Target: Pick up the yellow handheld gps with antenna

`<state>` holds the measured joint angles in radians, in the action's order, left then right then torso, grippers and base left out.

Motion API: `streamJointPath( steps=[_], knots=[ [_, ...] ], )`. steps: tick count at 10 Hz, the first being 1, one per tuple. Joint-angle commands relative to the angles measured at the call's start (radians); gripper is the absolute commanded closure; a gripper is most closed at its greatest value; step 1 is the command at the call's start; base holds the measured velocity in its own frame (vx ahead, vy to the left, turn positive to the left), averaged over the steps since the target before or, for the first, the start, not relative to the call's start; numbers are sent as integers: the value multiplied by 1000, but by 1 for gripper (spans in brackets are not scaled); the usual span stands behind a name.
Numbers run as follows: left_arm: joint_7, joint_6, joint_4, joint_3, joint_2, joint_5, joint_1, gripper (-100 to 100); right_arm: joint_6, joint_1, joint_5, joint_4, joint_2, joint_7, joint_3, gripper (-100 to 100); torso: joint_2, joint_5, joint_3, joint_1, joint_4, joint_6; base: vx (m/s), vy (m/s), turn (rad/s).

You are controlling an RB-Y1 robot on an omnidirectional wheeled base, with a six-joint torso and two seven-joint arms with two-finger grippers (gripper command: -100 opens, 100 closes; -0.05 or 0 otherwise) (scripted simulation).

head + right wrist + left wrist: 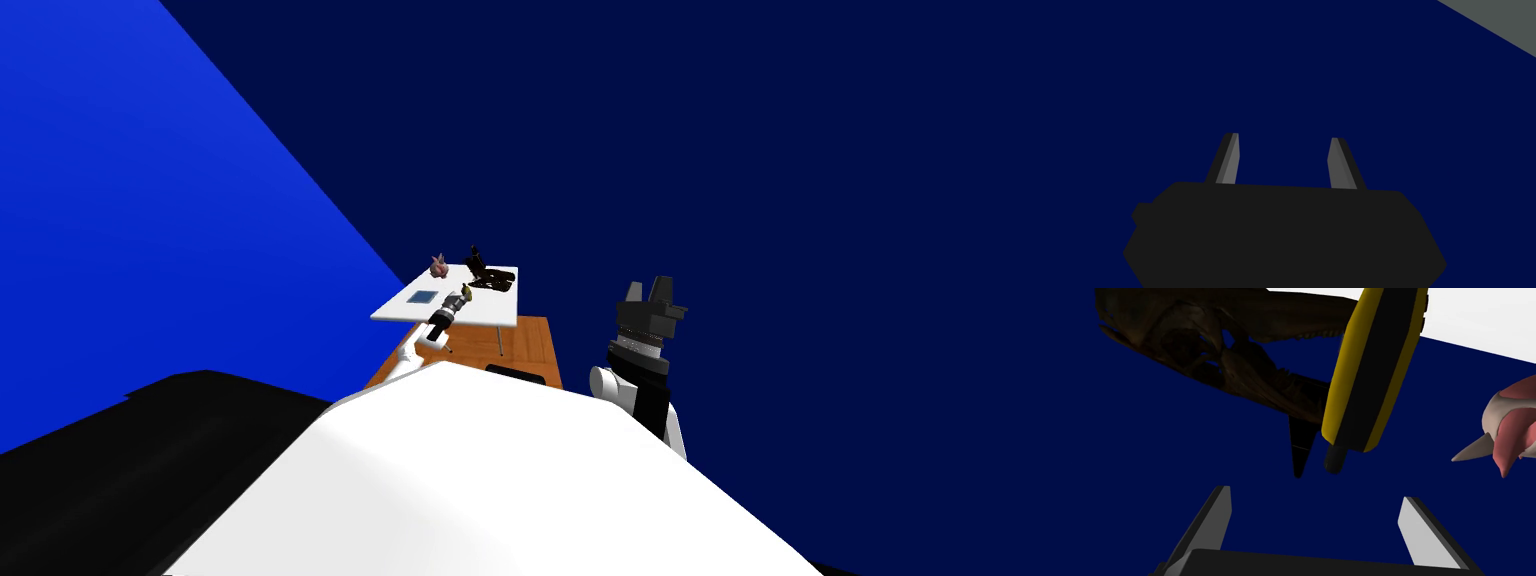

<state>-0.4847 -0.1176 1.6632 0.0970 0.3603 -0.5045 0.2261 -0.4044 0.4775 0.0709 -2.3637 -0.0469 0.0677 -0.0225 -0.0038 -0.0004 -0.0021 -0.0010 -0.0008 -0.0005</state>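
Two light grey fingers (1220, 513) of the left pincer (1315, 494) stand wide apart with nothing between them. Just beyond their tips lies the handheld GPS (1374, 373), a yellow body with a broad black stripe down its length. Its long axis runs almost in line with the pincer's reach, leaning a little off that line. Its short black antenna (1334, 462) is the nearest end, pointing back at the gap between the fingers. The body sits slightly toward one finger, not dead centre, so the closing move probably needs a short advance and a small sideways correction.

A dark brown skull-like object (1214, 343) lies close against the GPS on its far side, and a pink and white spiked shell (1511, 423) sits apart on the other side. All rest on a white worktop (400, 312) ahead, with the left arm stretched over it.

The right pincer (1284, 136) is raised off to the right, well apart from the worktop, fingers spread and empty. The left arm is plainly nearer.
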Motion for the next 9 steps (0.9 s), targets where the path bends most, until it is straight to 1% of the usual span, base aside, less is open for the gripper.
streamJointPath(
  steps=[1, 3, 4, 6, 7, 8, 9],
  knots=[
    [-7, 24, -42, 0, 2, -12, -16, -100, 0, 0, 0, 0, 0, 0, 0, 0, 0, 0, 0, 0, 0, 0, 69, -24, -5],
    [-16, 48, -85, -1, 5, -26, -32, -100, 0, 0, 0, 0, 0, 0, 0, 0, -1, 0, 0, 0, 0, 0, 69, -25, -8],
    [-22, 67, -119, -1, 9, -37, -45, -100, 0, 0, 0, 0, 0, 0, 0, 0, 0, 0, 0, 0, 0, 0, 70, -27, -12],
    [-28, 83, -148, -1, 15, -46, -57, -100, 0, 0, 0, 0, 0, 0, 0, 0, 0, 0, 0, 1, 0, 0, 53, -13, -8],
    [-26, 77, -136, -1, 11, -43, -51, -100, 0, 0, 0, 0, 0, 0, 0, 0, 1, 0, 0, 1, 0, 0, 17, -5, -1],
    [-27, 78, -138, -1, 10, -44, -52, 0, 0, 0, 0, 0, 0, 0, 0, 0, 3, 0, 1, 1, 0, 0, 0, 0, 0],
    [-38, 28, -188, -21, 39, -8, -102, -100, 0, 0, 0, 0, 0, 0, 0, 0, 4, 0, 2, 1, 1, 0, -1, -53, 74]
  ],
)
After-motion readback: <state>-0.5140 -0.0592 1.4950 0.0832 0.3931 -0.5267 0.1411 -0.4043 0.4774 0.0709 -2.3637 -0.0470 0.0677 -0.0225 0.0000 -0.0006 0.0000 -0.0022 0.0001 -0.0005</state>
